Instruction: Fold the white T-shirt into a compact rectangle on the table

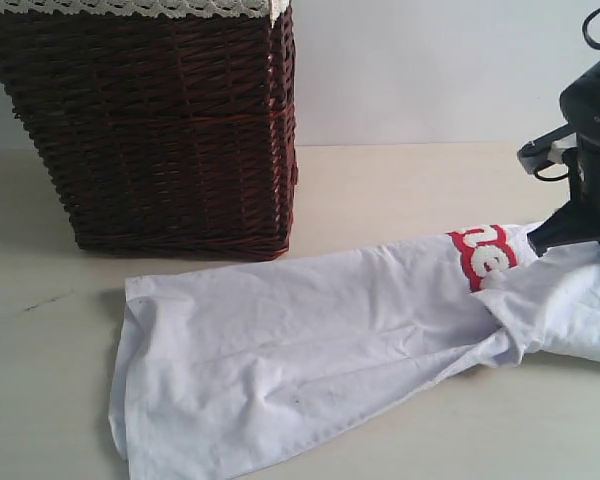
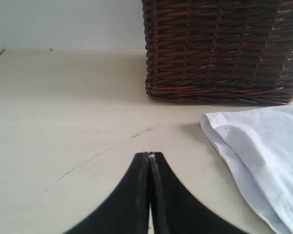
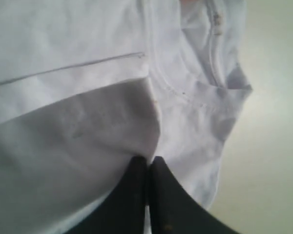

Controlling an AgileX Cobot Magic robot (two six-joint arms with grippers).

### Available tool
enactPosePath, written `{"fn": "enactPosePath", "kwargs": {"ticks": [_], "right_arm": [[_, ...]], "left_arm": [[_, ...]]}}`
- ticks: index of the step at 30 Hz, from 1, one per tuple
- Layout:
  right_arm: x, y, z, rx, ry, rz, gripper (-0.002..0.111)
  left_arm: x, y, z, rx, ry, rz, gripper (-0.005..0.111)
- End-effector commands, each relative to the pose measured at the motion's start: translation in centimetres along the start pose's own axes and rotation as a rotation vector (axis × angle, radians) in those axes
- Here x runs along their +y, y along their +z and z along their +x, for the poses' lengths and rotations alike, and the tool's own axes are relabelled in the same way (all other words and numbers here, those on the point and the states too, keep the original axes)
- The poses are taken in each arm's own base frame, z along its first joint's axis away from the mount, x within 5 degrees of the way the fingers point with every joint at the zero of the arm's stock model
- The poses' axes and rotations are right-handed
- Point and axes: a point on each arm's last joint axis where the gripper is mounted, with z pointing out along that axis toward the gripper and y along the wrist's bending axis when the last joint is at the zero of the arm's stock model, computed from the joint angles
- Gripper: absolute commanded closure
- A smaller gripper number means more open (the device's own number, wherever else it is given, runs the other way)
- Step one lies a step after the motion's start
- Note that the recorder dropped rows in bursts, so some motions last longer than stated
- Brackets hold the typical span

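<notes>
A: Entry, largest first. The table point(image 1: 400, 190) is carrying everything; pale cream, matte. The landmark is the dark wicker basket point(image 1: 160, 130), which is standing upright at the rear of the table, with a white lace liner point(image 1: 130, 8) showing along its rim.

B: Where is the white T-shirt point(image 1: 310, 340) lying relative to that?

A: It is lying on the table just in front of the basket, on the camera side, and stretching away from the basket's front corner toward the right arm's side. The end nearest the basket is lying mostly flat, with its edge folding over. The end farthest from the basket is bunching into folds.

B: End effectors?

A: The right end effector point(image 1: 538, 240) is sitting at the shirt's far end, well apart from the basket. In its wrist view the fingers point(image 3: 136, 195) are pressing together on a ridge of white cloth beside the stitched neck seam point(image 3: 185, 92), so it is clamping the shirt. The left end effector point(image 2: 150, 155) is hovering over bare table short of the basket's base, fingers together, gripping nothing. The shirt's near corner is lying beside it, apart.

B: Anything smaller?

A: The red-outlined lettering point(image 1: 485, 255) is showing just beside the right end effector, partly wrapping over a fold, too cut off to read.
</notes>
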Motion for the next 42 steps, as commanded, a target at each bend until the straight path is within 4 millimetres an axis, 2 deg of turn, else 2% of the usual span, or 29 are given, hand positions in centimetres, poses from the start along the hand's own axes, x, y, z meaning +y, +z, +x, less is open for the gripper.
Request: {"fn": "enactPosePath", "kwargs": {"ticks": [1, 4, 5, 6, 7, 9, 11, 13, 14, 16, 18, 19, 28, 36, 42], "right_arm": [[-0.7, 0.9, 0.2, 0.061, 0.027, 0.137, 0.108], [-0.2, 1.0, 0.0, 0.043, 0.0, 0.083, 0.103], [0.3, 1.1, -0.1, 0.032, -0.012, 0.027, 0.09], [0.4, 1.1, -0.1, 0.028, -0.015, 0.016, 0.083], [0.3, 0.9, -0.1, 0.022, -0.014, 0.017, 0.065], [-0.1, 0.3, -0.2, 0.009, 0.009, 0.037, 0.053], [-0.4, -0.6, -0.2, -0.018, 0.046, 0.019, 0.054], [0.8, -2.0, -0.3, -0.061, 0.036, -0.101, 0.06], [2.2, -2.9, -0.5, -0.09, 0.007, -0.191, 0.067], [5.9, -4.7, -0.3, -0.111, -0.061, -0.404, 0.089], [8.6, -5.2, 0.3, -0.098, -0.128, -0.534, 0.105], [9.9, -5.3, 0.7, -0.085, -0.156, -0.585, 0.108], [17.8, -6.1, 5.4, 0.034, -0.387, -0.615, 0.108], [22.6, -7.3, 7.7, 0.021, -0.484, -0.608, 0.108], [25.9, -7.0, 9.3, 0.043, -0.535, -0.604, 0.108]], "left_arm": [[0.0, 0.0, -0.1, -0.017, -0.001, -0.002, 0.107], [0.0, 0.0, -0.1, -0.017, -0.001, -0.002, 0.107], [0.0, 0.0, -0.1, -0.017, -0.001, -0.002, 0.107], [0.0, 0.0, -0.1, -0.017, -0.001, -0.002, 0.107], [0.0, 0.0, -0.1, -0.017, -0.001, -0.002, 0.107], [0.0, 0.0, -0.1, -0.017, -0.001, -0.002, 0.107], [0.0, 0.0, -0.1, -0.017, -0.001, -0.002, 0.107], [0.0, 0.0, -0.1, -0.017, -0.001, -0.002, 0.107], [0.0, 0.0, -0.1, -0.017, -0.001, -0.002, 0.107], [0.0, 0.0, -0.1, -0.017, -0.001, -0.002, 0.107], [0.0, 0.0, -0.1, -0.017, -0.001, -0.002, 0.107], [0.0, 0.0, -0.1, -0.017, -0.001, -0.002, 0.107], [0.0, 0.0, -0.1, -0.017, -0.001, -0.002, 0.107], [0.0, 0.0, -0.1, -0.017, -0.001, -0.002, 0.107], [0.0, 0.0, -0.1, -0.017, -0.001, -0.002, 0.107]]}}
